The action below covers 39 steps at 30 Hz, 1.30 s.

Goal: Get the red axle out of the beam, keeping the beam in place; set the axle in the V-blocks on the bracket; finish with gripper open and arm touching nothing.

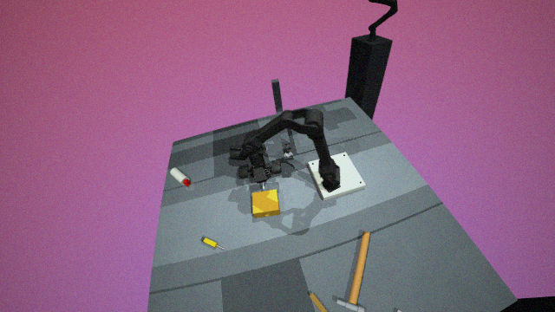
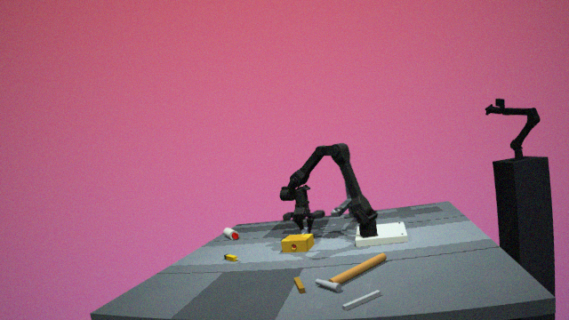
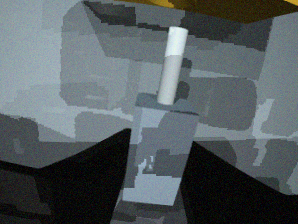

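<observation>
The gripper [image 1: 263, 182] [image 2: 305, 230] [image 3: 154, 139] was clamped on a grey block [image 3: 162, 127], its white pin [image 3: 172, 65] pointing toward the yellow beam [image 1: 264, 203] [image 2: 303, 243] [image 3: 245, 11], where the red axle [image 2: 293, 246] sat within the bore, beyond the pin's tip

The arm [image 1: 323, 147] [image 2: 351, 180] arches, its gripper [image 1: 262, 184] [image 2: 305, 230] [image 3: 154, 139] pointing down, clamped on something.

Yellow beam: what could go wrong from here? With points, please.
Two likely risks:
1. Beam shift: the yellow beam [image 1: 265, 203] [image 2: 298, 244] [image 3: 235, 10] shows no clamp. If the white pin [image 3: 172, 65] meets its face instead of the bore where the red axle [image 2: 293, 247] shows, it may shove the beam out of place.
2. Tool twist: the hand [image 1: 262, 181] [image 2: 305, 228] [image 3: 154, 139] grips only the grey block [image 3: 162, 127]; the pin sticks out well past the fingers, so a sideways load could rotate it.
</observation>
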Available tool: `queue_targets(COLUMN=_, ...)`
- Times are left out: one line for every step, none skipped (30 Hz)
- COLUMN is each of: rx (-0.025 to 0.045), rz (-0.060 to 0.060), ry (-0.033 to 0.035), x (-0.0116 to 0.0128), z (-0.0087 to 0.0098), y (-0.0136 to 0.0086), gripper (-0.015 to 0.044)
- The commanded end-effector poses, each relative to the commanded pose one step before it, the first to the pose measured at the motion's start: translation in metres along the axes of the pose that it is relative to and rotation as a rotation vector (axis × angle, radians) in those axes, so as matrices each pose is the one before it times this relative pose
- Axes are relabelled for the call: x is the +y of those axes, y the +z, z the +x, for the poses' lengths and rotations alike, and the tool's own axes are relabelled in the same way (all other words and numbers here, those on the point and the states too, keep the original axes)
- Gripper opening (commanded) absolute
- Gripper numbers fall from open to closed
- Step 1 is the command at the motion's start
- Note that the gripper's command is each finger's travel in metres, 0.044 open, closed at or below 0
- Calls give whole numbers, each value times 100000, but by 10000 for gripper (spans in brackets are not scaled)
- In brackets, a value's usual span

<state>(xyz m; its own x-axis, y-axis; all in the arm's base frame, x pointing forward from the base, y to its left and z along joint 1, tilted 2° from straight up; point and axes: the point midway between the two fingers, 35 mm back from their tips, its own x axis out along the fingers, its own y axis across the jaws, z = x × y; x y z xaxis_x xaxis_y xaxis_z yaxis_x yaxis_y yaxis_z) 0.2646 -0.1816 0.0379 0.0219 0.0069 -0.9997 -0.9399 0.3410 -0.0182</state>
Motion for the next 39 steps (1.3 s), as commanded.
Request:
queue_targets(rx=114, rz=-237, ry=560, x=213, z=769, y=24, gripper=0)
queue_targets(rx=-1, rz=0, ry=3, x=18, z=160, y=5, gripper=0)
queue_targets(rx=-1, rz=0, ry=3, x=19, z=160, y=5, gripper=0)
queue_targets(rx=-1, rz=0, ry=3, x=20, z=160, y=6, gripper=0)
queue_targets(rx=-1, rz=0, ry=3, x=21, z=159, y=6, gripper=0)
queue_targets(rx=-1, rz=0, ry=2, x=18, z=127, y=5, gripper=0)
queue_targets(rx=-1, rz=0, ry=1, x=11, z=77, y=3, gripper=0)
queue_targets(rx=0, rz=0, ry=1, x=4, z=26, y=1, gripper=0)
queue_targets(rx=0, rz=0, ry=0, x=0, z=0, y=0, gripper=0)
queue_targets(rx=-3, rz=0, ry=0, x=-2, z=0, y=28, gripper=0)
queue_targets(rx=-6, rz=0, ry=-1, x=-4, z=0, y=56, gripper=0)
queue_targets(rx=-8, rz=0, ry=-1, x=-6, z=0, y=81, gripper=0)
queue_targets(rx=-11, rz=0, ry=-2, x=-7, z=0, y=107, gripper=0)
queue_targets(rx=-13, rz=0, ry=-2, x=-9, z=0, y=133, gripper=0)
queue_targets(rx=-16, rz=0, ry=-2, x=-9, z=0, y=156, gripper=0)
queue_targets(rx=-17, rz=0, ry=-2, x=-9, z=0, y=166, gripper=0)
queue_targets(rx=-17, rz=0, ry=-2, x=-8, z=0, y=168, gripper=0)
queue_targets(rx=-17, rz=0, ry=-2, x=-8, z=0, y=168, gripper=0)
queue_targets(rx=-17, rz=0, ry=-2, x=-7, z=0, y=168, gripper=0)
queue_targets(rx=-17, rz=0, ry=-1, x=-6, z=0, y=168, gripper=0)
queue_targets(rx=-17, rz=0, ry=-1, x=-5, z=0, y=168, gripper=0)
queue_targets(rx=-17, rz=0, ry=-1, x=-4, z=0, y=168, gripper=0)
queue_targets(rx=-17, rz=0, ry=-1, x=-3, z=0, y=167, gripper=0)
queue_targets(rx=-17, rz=0, ry=-1, x=-2, z=0, y=167, gripper=0)
queue_targets(rx=-17, rz=0, ry=-1, x=-1, z=0, y=167, gripper=0)
queue_targets(rx=-18, rz=0, ry=-1, x=0, z=0, y=167, gripper=0)
queue_targets(rx=-18, rz=0, ry=0, x=1, z=0, y=167, gripper=0)
queue_targets(rx=-18, rz=0, ry=0, x=2, z=0, y=167, gripper=0)
queue_targets(rx=-18, rz=0, ry=0, x=3, z=0, y=167, gripper=0)
queue_targets(rx=-18, rz=0, ry=0, x=3, z=0, y=166, gripper=0)
queue_targets(rx=-18, rz=0, ry=0, x=4, z=0, y=166, gripper=0)
queue_targets(rx=-18, rz=0, ry=0, x=5, z=0, y=166, gripper=0)
queue_targets(rx=-18, rz=0, ry=0, x=6, z=0, y=166, gripper=0)
queue_targets(rx=-18, rz=0, ry=1, x=7, z=0, y=166, gripper=0)
queue_targets(rx=-18, rz=0, ry=1, x=8, z=0, y=166, gripper=0)
queue_targets(rx=-18, rz=0, ry=1, x=9, z=0, y=165, gripper=0)
queue_targets(rx=-18, rz=0, ry=1, x=10, z=1, y=165, gripper=0)
queue_targets(rx=-18, rz=0, ry=1, x=11, z=1, y=165, gripper=0)
queue_targets(rx=-18, rz=0, ry=1, x=12, z=1, y=165, gripper=0)
